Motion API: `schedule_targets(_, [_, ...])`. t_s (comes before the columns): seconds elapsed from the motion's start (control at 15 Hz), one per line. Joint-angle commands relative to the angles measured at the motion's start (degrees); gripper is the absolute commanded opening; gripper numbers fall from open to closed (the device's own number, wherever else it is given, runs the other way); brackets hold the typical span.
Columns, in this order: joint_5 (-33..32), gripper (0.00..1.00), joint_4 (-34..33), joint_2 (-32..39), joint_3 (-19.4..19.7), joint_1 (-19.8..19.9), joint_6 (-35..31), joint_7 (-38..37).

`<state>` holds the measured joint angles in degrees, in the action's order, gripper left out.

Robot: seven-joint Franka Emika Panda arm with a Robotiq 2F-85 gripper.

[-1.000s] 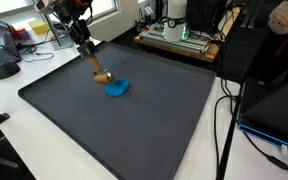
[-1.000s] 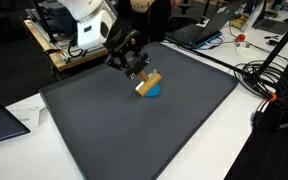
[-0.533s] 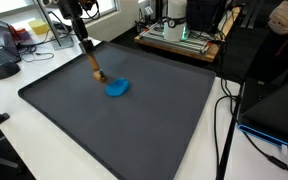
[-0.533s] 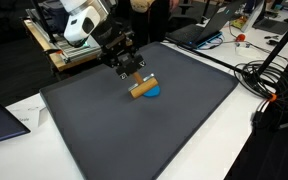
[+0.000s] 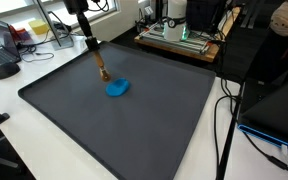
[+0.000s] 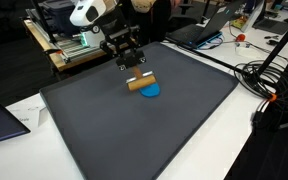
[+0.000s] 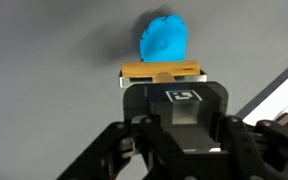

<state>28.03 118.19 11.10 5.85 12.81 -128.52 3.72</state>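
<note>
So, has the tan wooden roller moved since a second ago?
Yes. In an exterior view the tan wooden roller, gripped by the gripper, has turned beside the blue round lump, which stayed put.

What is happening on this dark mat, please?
A single robot arm is working over a dark mat on a white table. Its gripper is shut on the handle of a small wooden roller. A blue lump lies on the mat right beside the roller. Whether the roller rests on the mat or hangs just above it cannot be told.
</note>
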Motion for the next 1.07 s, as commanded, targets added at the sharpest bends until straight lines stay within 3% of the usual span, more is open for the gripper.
schedule_targets(0.0, [0.01,0.48,0.01,-0.01,0.54,-0.37,0.16,-0.01])
schedule_targets(0.07, [0.00,0.23,0.05,-0.01,0.64,-0.34,0.15,-0.01])
schedule_targets(0.6, [-9.40,0.23,-2.99,2.06,1.69,-4.68,-1.44,-23.91])
schedule_targets(1.0, [-16.69,0.23,-6.91,3.53,3.26,-7.24,3.08,-40.64])
